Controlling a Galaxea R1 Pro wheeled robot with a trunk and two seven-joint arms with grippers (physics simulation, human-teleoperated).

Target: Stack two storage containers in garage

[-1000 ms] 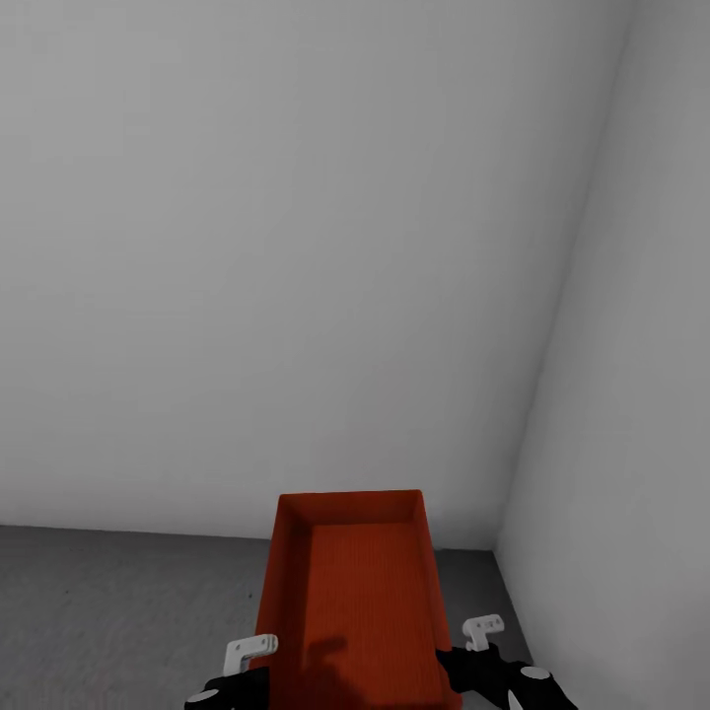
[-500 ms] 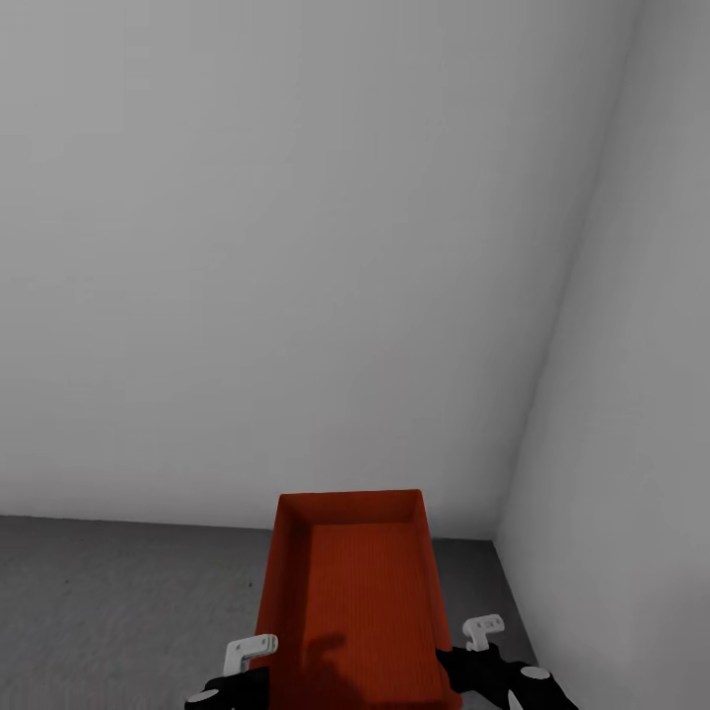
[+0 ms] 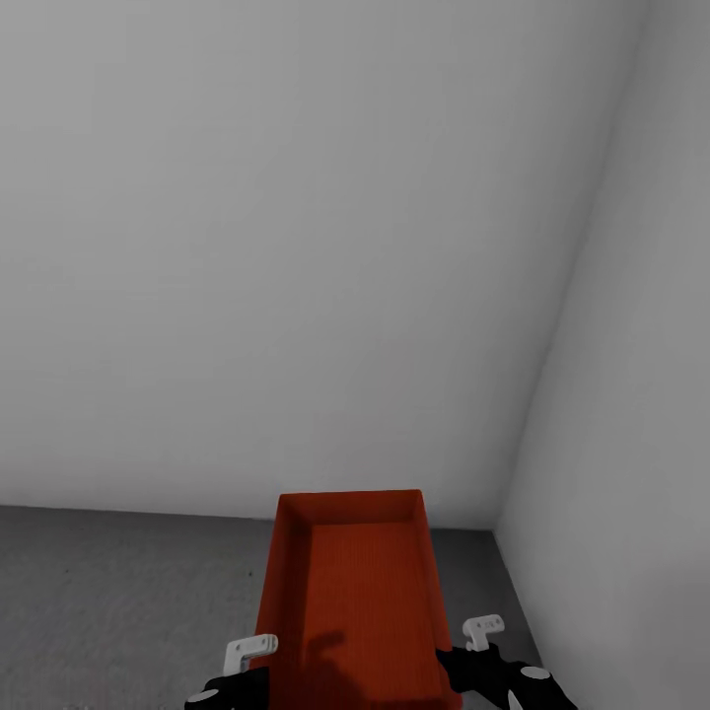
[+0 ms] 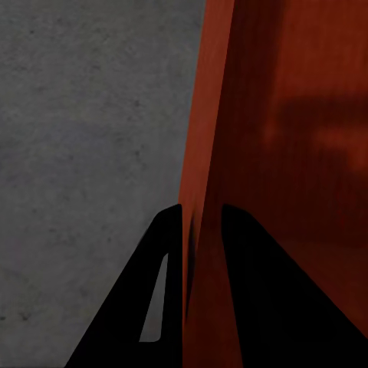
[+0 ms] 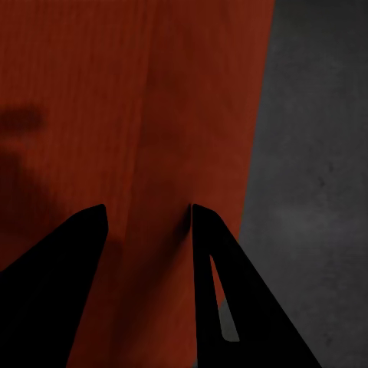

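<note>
I hold one storage container [image 3: 350, 602] between both arms, carried low ahead of the trunk, open side up, its long axis running straight away from me toward the wall ahead, left of the corner where two pale grey walls [image 3: 296, 247] meet. The left gripper [image 4: 201, 218] is clamped narrow on the container's left long wall, one finger outside and one inside. The right gripper [image 5: 146, 215] straddles the right long wall; its fingers stand wider, so I cannot tell whether the pads bear on the wall. Both grips sit at the near end of the box, so the far end overhangs forward. Below and on either side lies the dark grey concrete floor [image 3: 118, 592]. The governing relation is vertical: the box sits above the floor, level, short end facing the wall. I judge the next move is a straight, even lowering with both arms.
</note>
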